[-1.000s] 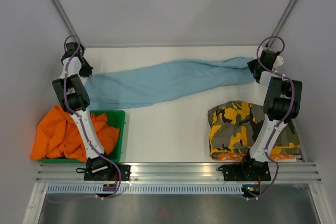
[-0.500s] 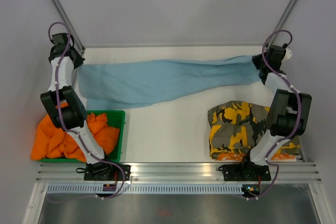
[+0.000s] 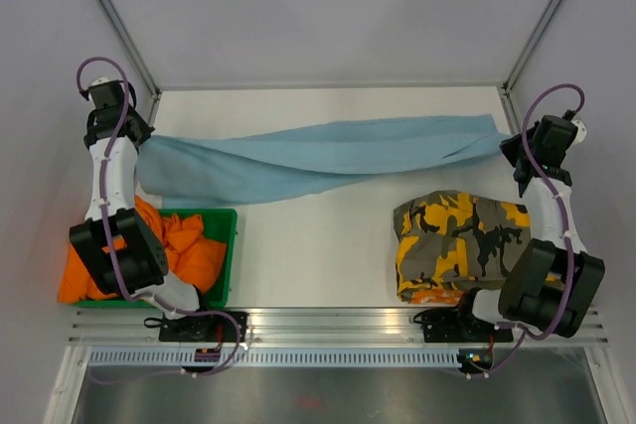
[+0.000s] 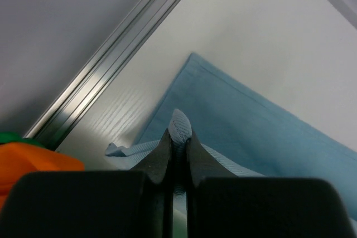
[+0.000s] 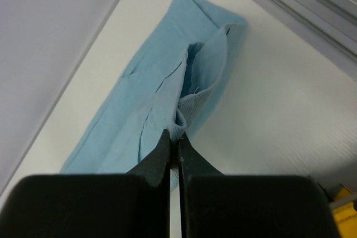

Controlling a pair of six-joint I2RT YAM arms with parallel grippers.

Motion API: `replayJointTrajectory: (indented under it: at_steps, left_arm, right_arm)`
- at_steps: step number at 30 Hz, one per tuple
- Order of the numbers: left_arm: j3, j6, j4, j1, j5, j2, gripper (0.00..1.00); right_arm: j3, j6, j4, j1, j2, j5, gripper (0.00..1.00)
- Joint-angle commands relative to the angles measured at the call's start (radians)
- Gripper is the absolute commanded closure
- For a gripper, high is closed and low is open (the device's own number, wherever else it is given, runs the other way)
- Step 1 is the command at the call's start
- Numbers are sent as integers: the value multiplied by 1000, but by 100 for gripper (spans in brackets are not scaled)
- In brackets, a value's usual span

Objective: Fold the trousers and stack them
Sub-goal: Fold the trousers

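Top external: left pincer, right pincer clamp one blue trousers.

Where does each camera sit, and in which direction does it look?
Top external: above and behind the bases, looking down on the table and the blue trousers; the left arm and right arm show whole.
Left wrist: looks along the left gripper, shut on one end of the trousers; only its fingers show.
Right wrist: looks along the right gripper, shut on the other end.
Shared: all three views show the blue trousers.
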Motion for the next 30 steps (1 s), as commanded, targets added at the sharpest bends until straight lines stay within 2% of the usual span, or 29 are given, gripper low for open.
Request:
replayJointTrajectory:
  at_steps: [1, 9, 13, 18, 22, 26, 30]
  left_arm:
    - [-36, -29, 21, 20, -129, -84, 98]
    - [-155, -92, 32, 51, -175, -172, 98]
    - [-147, -102, 25, 56, -191, -164, 98]
    - [-103, -126, 7, 76, -191, -141, 98]
    - [-44, -115, -1, 85, -174, -118, 98]
    - [6, -128, -18, 89, -146, -85, 98]
    - [63, -140, -30, 91, -114, -48, 98]
  right_arm:
    - [-8, -62, -106, -2, -85, 7, 100]
    - [-128, -19, -221, -3, -222, 108, 100]
    - [-138, 13, -250, -3, -256, 133, 100]
    - [-77, 47, -287, -3, -305, 196, 100]
    - [-20, 51, -238, -3, -351, 225, 100]
    - [33, 59, -195, -3, -280, 225, 100]
    - [85, 67, -160, -3, -182, 129, 100]
